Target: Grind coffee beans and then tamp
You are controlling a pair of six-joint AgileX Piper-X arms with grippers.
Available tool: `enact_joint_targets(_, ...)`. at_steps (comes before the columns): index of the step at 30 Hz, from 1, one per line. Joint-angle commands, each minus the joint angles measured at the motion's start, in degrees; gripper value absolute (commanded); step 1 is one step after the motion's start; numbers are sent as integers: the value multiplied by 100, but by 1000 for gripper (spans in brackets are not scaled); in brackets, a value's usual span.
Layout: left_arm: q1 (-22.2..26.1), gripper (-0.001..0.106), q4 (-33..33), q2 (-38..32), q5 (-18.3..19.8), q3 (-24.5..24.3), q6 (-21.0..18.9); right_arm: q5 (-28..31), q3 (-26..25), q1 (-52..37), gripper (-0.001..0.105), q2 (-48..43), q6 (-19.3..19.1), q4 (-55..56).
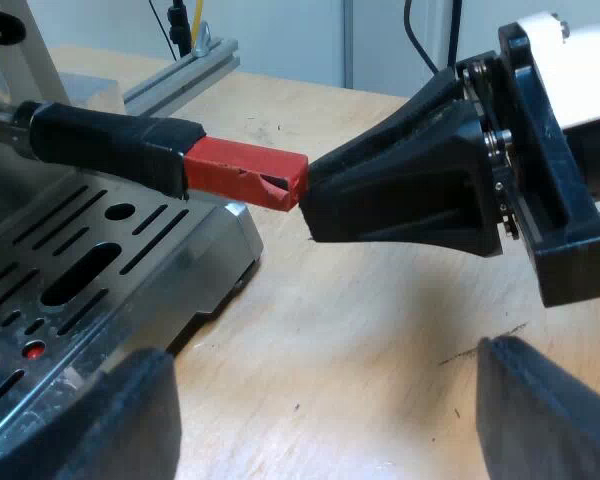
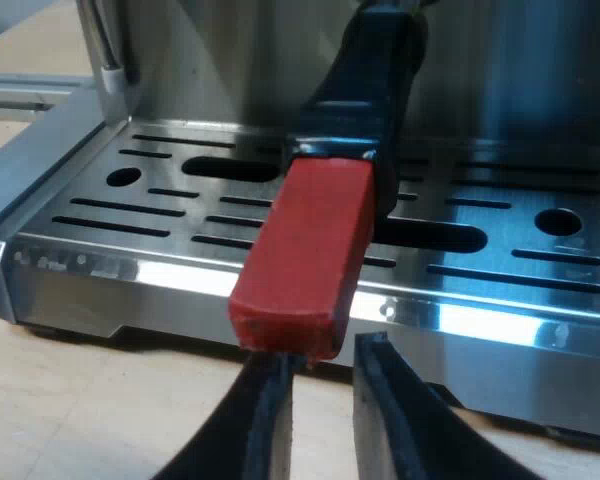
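right jaws narrowly parted at blocky red handle end (image 2: 302, 255); left jaws wide by slotted steel tray (image 1: 215, 230).

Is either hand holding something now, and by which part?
Nothing is held. The right hand is at the handle's red end, not around it; the left hand is open and empty.
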Motion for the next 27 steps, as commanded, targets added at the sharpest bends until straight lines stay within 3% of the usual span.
enact_joint_targets(1, -24, 64, -103, 12, 44, -4, -68, 339, -1, -103, 19, 3, -55, -306)
enact_joint_targets(8, -24, 64, -103, 12, 44, -4, -68, 23, -1, -381, 19, 3, -55, -483)
enact_joint_targets(18, -24, 64, -103, 12, 44, -4, -86, 263, -88, -514, 19, 3, -55, -493)
enact_joint_targets(27, -24, 64, -103, 12, 44, -4, -86, -56, -182, -950, 19, 3, -55, -493)
